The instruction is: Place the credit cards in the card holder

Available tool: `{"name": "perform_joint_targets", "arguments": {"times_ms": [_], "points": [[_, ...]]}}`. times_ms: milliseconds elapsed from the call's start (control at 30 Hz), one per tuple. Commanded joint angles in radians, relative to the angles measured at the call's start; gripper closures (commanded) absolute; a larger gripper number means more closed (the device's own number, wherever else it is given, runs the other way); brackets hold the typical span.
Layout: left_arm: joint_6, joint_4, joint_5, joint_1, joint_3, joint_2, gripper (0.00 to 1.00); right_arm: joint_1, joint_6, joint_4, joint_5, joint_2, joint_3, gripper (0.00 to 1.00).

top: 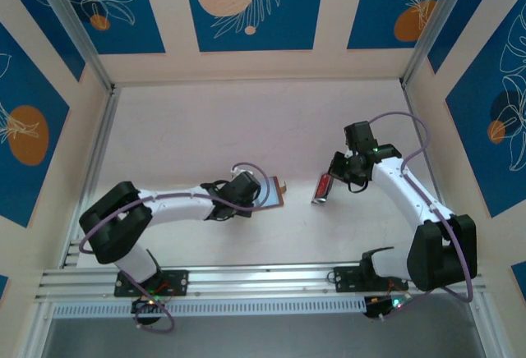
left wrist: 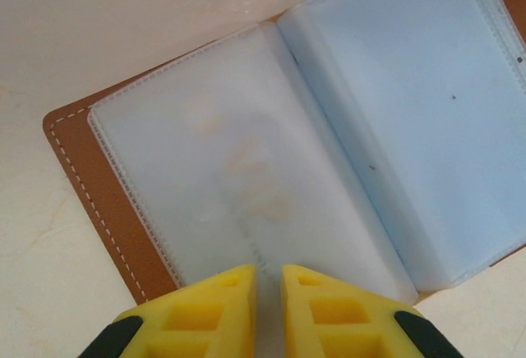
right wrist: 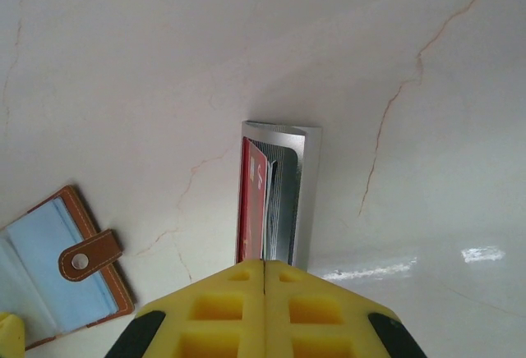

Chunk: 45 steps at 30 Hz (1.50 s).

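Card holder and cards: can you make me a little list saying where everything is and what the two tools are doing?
card holder: lying open on the table, clear sleeves up, no card seen inside
credit cards: one bunched stack, red card on the outside, apart from the card holder
left tool: over the open sleeves, fingers nearly together; pinching or not, can't tell
right tool: shut, tips in the air above the card stack
cards put away: none seen
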Motion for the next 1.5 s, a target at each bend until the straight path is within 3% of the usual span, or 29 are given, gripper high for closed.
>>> {"name": "perform_joint_targets", "arguments": {"times_ms": [0,467,800,900,1067,1467], "points": [[0.02,-0.038,0.002,0.01,0.002,-0.043,0.84,-0.008,-0.007,-0.04,0.008,-0.035,0.003,1.0],[0.029,-0.038,0.012,0.012,0.001,-0.093,0.83,-0.008,0.0,-0.078,0.03,-0.142,0.002,1.0],[0.028,-0.039,0.041,0.034,-0.011,-0.137,0.83,0.079,-0.063,0.067,-0.139,-0.194,-0.003,1.0],[0.022,-0.037,0.063,0.056,-0.028,-0.172,0.82,0.149,-0.083,0.099,-0.165,-0.144,0.027,1.0],[0.012,-0.044,0.087,0.104,-0.067,-0.231,0.81,0.317,-0.095,0.052,-0.023,0.027,0.14,1.0],[0.023,0.007,0.153,0.159,-0.092,-0.203,0.81,0.456,-0.053,0.091,-0.056,0.348,0.318,1.0]]}}
